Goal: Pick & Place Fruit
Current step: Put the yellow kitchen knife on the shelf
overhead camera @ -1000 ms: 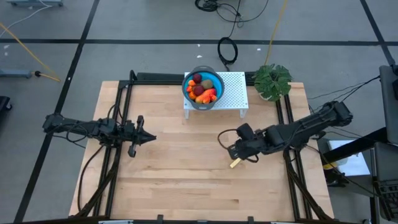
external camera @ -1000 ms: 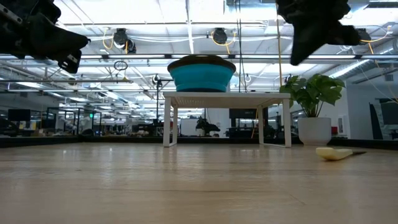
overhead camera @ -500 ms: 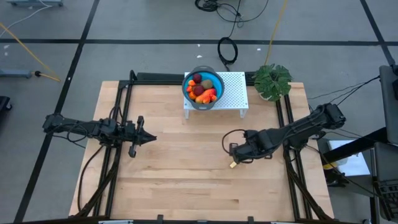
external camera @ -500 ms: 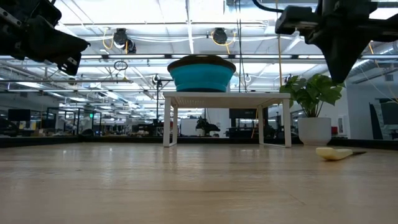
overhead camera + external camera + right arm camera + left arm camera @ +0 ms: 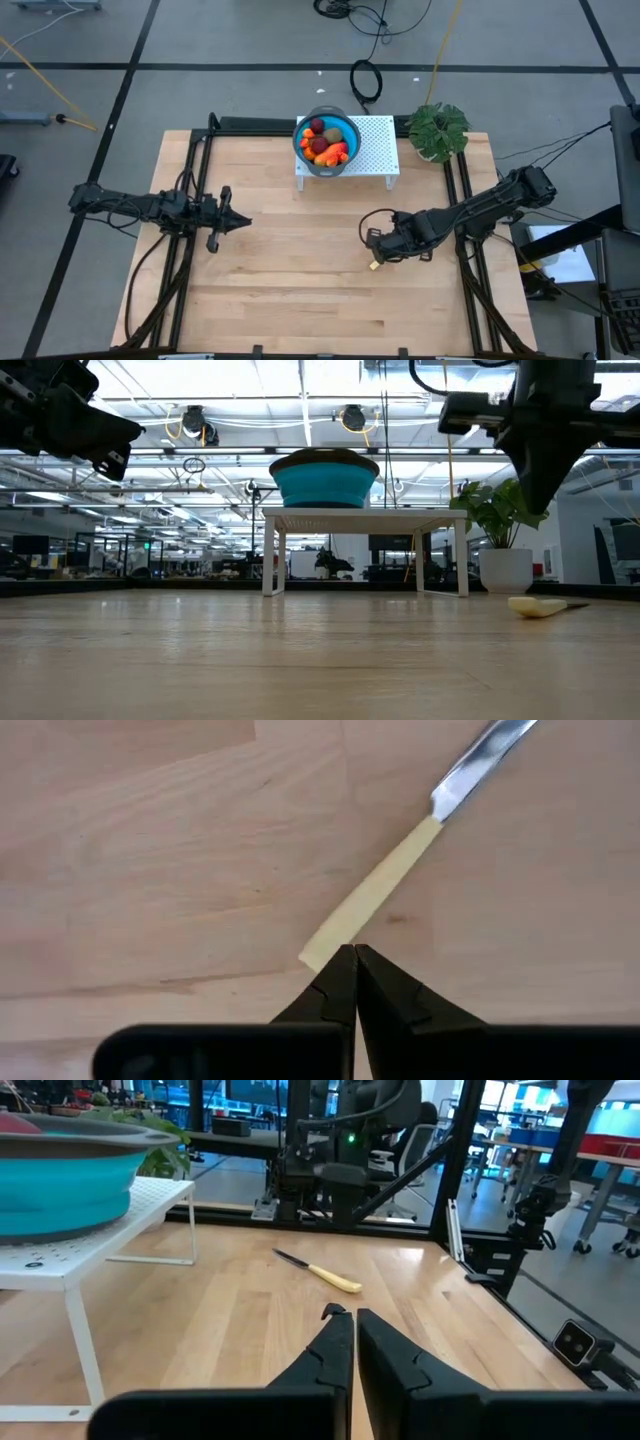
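The toy fruit (image 5: 325,141), dark red balls, a brownish-green oval and an orange-red piece, lies in a blue bowl (image 5: 346,130) on a white perforated rack (image 5: 375,150) at the table's far edge. My right gripper (image 5: 375,246) is shut and points down above the free end of the handle of a yellow-handled knife (image 5: 375,895); in the low view it (image 5: 530,505) hangs well above the knife (image 5: 538,606). My left gripper (image 5: 232,222) is shut, level above the table's left part, pointing right.
A green leafy plant (image 5: 438,130) in a white pot stands at the far right corner beside the rack. The knife (image 5: 322,1273) lies flat on the wood, right of centre. Black frame rails (image 5: 190,190) run along both sides. Bare wood fills the middle and near part.
My right gripper has tipped from slanting to pointing down and shifted slightly toward the table's left and near edges, ending over the knife's handle end. It stays shut. The knife and the left arm have kept still.
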You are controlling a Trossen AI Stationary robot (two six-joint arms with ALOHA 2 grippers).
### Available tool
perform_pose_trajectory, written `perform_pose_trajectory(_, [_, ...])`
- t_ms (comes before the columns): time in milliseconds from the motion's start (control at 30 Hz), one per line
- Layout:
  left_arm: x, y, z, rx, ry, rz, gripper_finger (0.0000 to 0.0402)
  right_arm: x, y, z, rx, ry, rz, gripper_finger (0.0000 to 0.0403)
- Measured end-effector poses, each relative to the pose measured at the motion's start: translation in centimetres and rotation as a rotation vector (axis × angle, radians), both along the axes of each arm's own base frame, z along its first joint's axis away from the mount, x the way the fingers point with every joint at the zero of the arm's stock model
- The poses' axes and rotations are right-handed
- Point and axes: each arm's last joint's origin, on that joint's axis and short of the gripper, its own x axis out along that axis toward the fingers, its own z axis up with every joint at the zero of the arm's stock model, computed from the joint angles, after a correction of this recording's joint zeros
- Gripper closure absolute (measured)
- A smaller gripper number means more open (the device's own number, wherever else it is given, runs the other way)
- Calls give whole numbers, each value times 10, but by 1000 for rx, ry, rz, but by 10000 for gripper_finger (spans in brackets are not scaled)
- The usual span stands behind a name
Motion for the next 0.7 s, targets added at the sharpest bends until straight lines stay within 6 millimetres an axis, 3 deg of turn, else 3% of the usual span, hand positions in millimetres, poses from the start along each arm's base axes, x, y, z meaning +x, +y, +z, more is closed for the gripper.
perform_pose_trajectory(367, [0,0,1,-10,-4,0,391,0,0,-15,28,-44,-36,390])
perform_pose_trajectory(700, [0,0,1,-11,-4,0,391,-1,0,-15,39,-24,-29,319])
